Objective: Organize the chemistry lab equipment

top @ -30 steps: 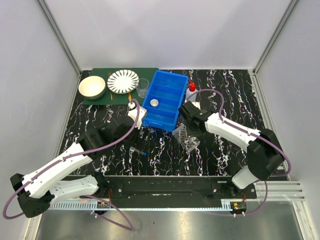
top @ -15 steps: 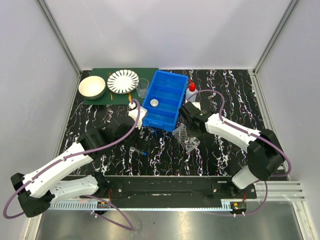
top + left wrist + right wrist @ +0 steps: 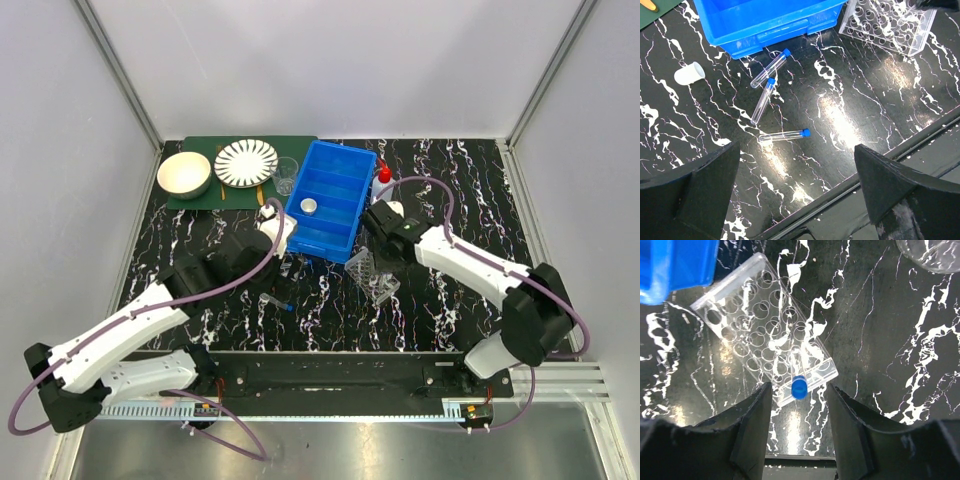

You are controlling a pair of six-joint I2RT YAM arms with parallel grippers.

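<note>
Looking down on a black, white-veined bench (image 3: pixel 480 180). Finding a big blue compartmented bin (image 3: pixel 335 185) sitting at upper centre of the top view, with a green mat (image 3: pixel 300 146) to its left carrying a striped white plate (image 3: pixel 246 162) and a cream bowl (image 3: pixel 184 174). Seeing the left hand (image 3: pixel 796 150) hovering just left of the bin's lower left corner, its fingers (image 3: pixel 695 195) spread wide and gripping nothing. Seeing the right hand (image 3: pixel 799 392) poised over the clear plastic tube rack (image 3: pixel 755 320), lying just below the bin's lower right corner. Its fingers are spread too, flanking without touching a blue-capped tube (image 3: pixel 799 386) standing in a hole near the rack's lower edge.

Noting a white red-nozzled squeeze bottle (image 3: pixel 381 187) standing upright just right of the bin, and a small clear beaker (image 3: pixel 285 176) just left of it at the mat's right edge. Counting three more clear blue-capped tubes (image 3: pixel 763 100) lying flat on the bench in the upper left of the left wrist view, just below the bin: two nearly end to end, the third lower and apart, nearest the gap between the spread fingers. Spotting a small round lid (image 3: pixel 308 206) lying in a compartment about midway along the bin, and a small white cap (image 3: pixel 689 73) lying on its side at the left edge of the left wrist view.
</note>
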